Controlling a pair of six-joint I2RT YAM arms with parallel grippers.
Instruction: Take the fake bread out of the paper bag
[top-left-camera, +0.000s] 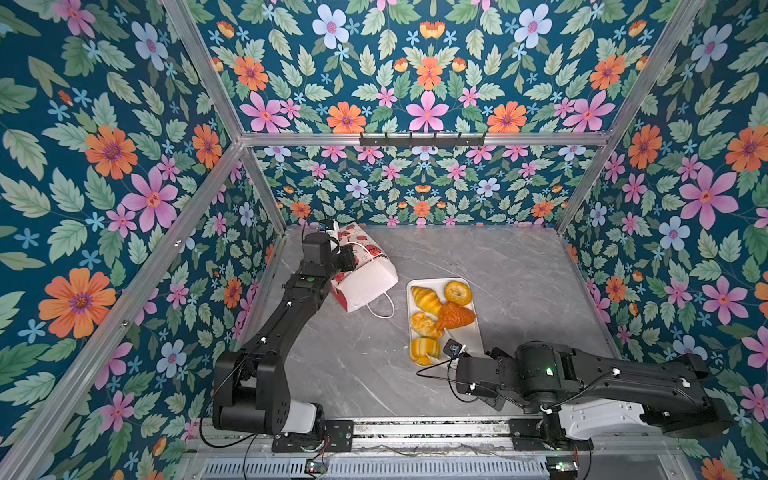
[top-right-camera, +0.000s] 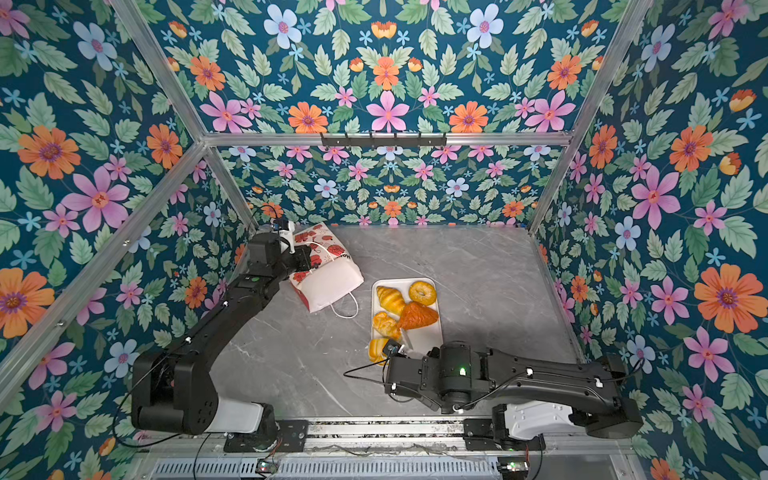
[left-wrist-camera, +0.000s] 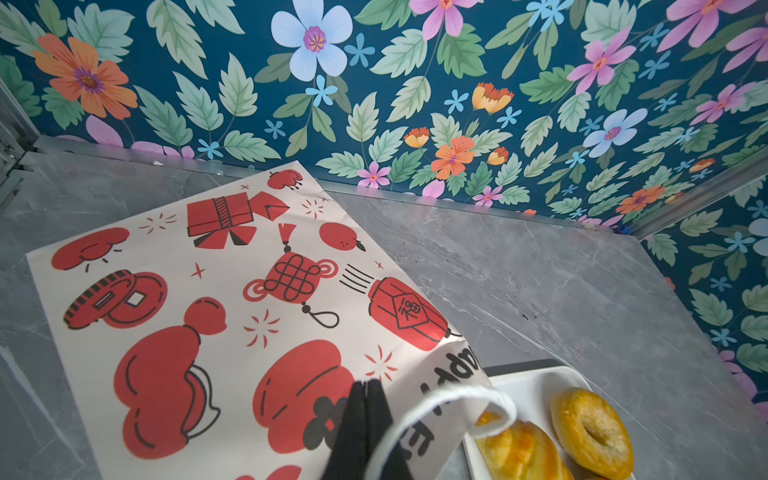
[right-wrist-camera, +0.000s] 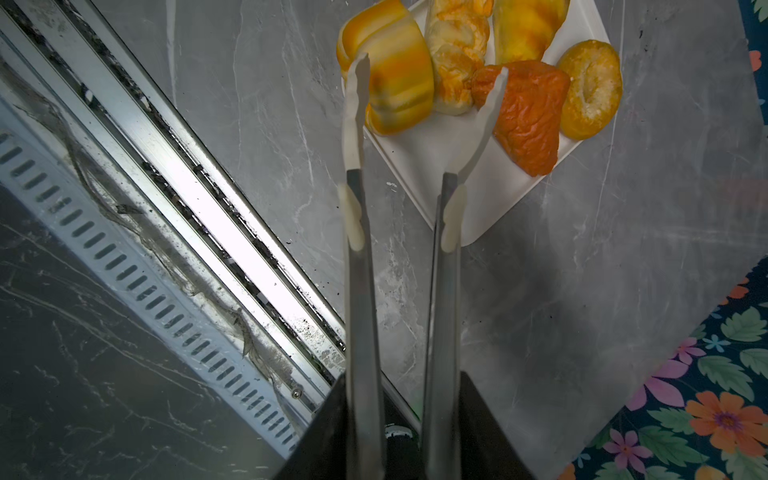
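- The left gripper (left-wrist-camera: 365, 411) is seen pressed fully together against the paper bag (left-wrist-camera: 216, 299) lying under it (whether paper is pinched cannot be told).
- The right gripper (right-wrist-camera: 433, 65) is held parted, with nothing gripped.
- The fake bread (right-wrist-camera: 528, 116) is found just beyond its tips, on a white tray (right-wrist-camera: 436, 166).
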